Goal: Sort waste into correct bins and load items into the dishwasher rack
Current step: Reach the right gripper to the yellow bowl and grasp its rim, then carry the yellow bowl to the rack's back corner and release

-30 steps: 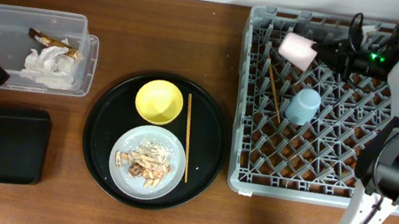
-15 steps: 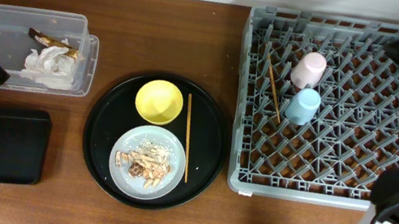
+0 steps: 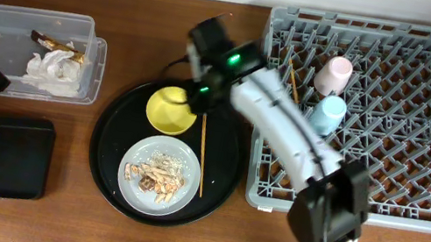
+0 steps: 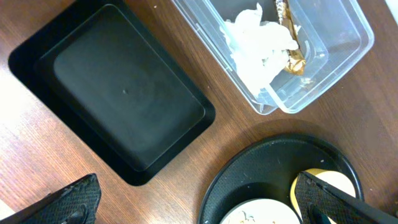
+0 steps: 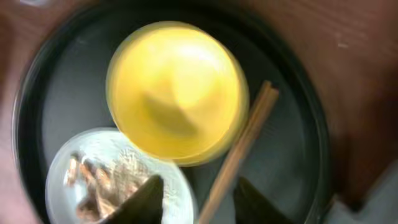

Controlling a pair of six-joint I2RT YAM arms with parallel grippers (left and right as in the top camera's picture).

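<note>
My right gripper (image 3: 202,94) hovers over the round black tray, above the yellow bowl (image 3: 171,110). Its jaws are open (image 5: 200,205), and a wooden chopstick (image 5: 239,152) lies on the tray right of the bowl. The grey plate (image 3: 154,174) holds beige food scraps (image 3: 159,179). In the dishwasher rack (image 3: 333,209) stand the pink cup (image 3: 334,74) and the blue cup (image 3: 327,114), with another chopstick (image 3: 295,91) beside them. The foil wrapper (image 4: 264,43) lies in the clear box (image 4: 339,59). My left gripper (image 4: 205,208) is wide open and empty, between the black rectangular tray (image 4: 124,93) and the clear box.
The round black tray (image 3: 115,134) sits mid-table, between the bins on the left and the rack on the right. The clear box (image 3: 2,21) is at the far left with the black rectangular tray (image 3: 0,156) in front of it. My right arm spans from the rack's front edge to the round tray.
The right arm let go of the pink cup in the rack, swung away, then crossed left to the round tray with its jaws opening. The left arm stayed still.
</note>
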